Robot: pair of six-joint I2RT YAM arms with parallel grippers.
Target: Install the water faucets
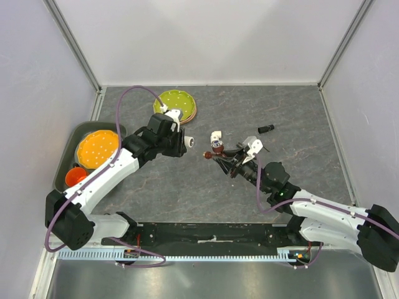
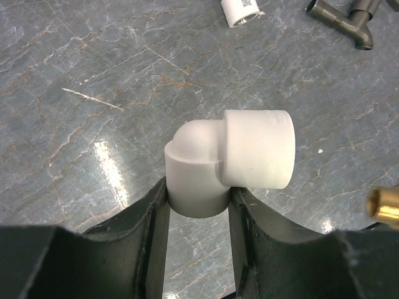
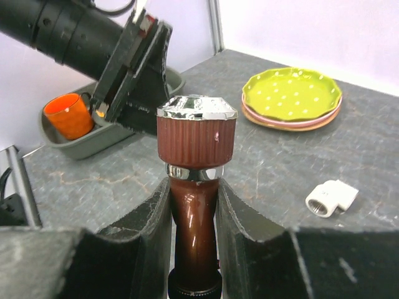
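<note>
Currently, your right gripper (image 3: 193, 205) is clamped on the red-brown faucet (image 3: 196, 134), with its fingers on the stem just under the ribbed knob. The knob stands up at the fingertips and the body runs down between the fingers, out of sight. From above, a reddish end of the faucet points left, toward the other arm.

Your left gripper (image 2: 198, 202) pinches one leg of a white elbow (image 2: 249, 149). The other leg's socket faces right, toward the faucet.

Finding: the two parts are near but apart, not yet mated. A brass end (image 2: 383, 210), which I judge to be the faucet's threaded inlet, sits low and right of the socket in the left wrist view. The two axes therefore do not line up. In my judgement, your next move turns on bringing that end level with the socket mouth and square to it before you push and turn.

Farther out, a second elbow (image 1: 216, 135) lies loose, and the grey faucet (image 2: 346, 17) lies beyond it. No gripper touches either.
</note>
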